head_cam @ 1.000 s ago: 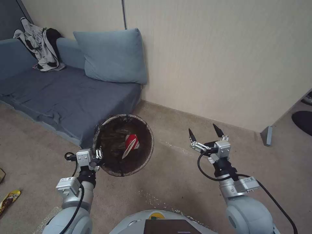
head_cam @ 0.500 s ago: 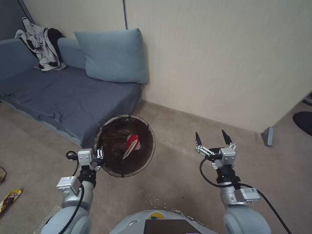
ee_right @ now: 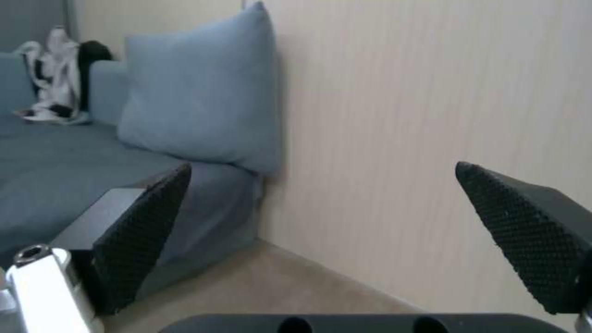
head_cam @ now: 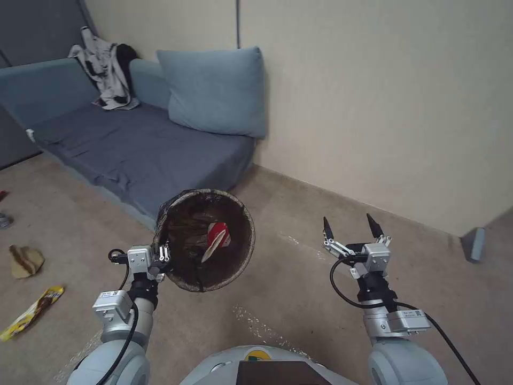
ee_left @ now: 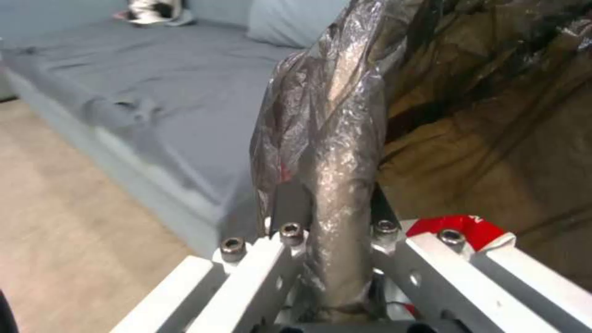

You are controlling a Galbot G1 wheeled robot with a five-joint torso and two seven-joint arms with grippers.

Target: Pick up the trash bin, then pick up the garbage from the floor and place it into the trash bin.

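My left gripper (head_cam: pixel 160 255) is shut on the near rim of the trash bin (head_cam: pixel 184 214) and holds it up off the floor, in front of the sofa. Its dark bag liner is folded over the rim (ee_left: pixel 333 115), which my left gripper (ee_left: pixel 336 222) pinches. A red-and-white paper cup (head_cam: pixel 216 238) lies inside the bin. Garbage lies on the carpet at the far left: a brown paper bag (head_cam: pixel 25 261) and a yellow snack wrapper (head_cam: pixel 32 313). My right gripper (head_cam: pixel 350 227) hangs open and empty on the right, its black fingertips (ee_right: pixel 145 222) spread wide.
A blue sofa (head_cam: pixel 133 149) with a cushion (head_cam: pixel 216 91) and a heap of clothes (head_cam: pixel 109 67) stands behind the bin. The beige wall (head_cam: pixel 374 107) runs behind my right gripper. A grey post foot (head_cam: pixel 474 243) stands at far right. Open carpet lies between my arms.
The whole view has shifted right, so the camera has turned left; the brown bag and the yellow wrapper are now further in view. My right gripper dropped slightly. The bin stays held.
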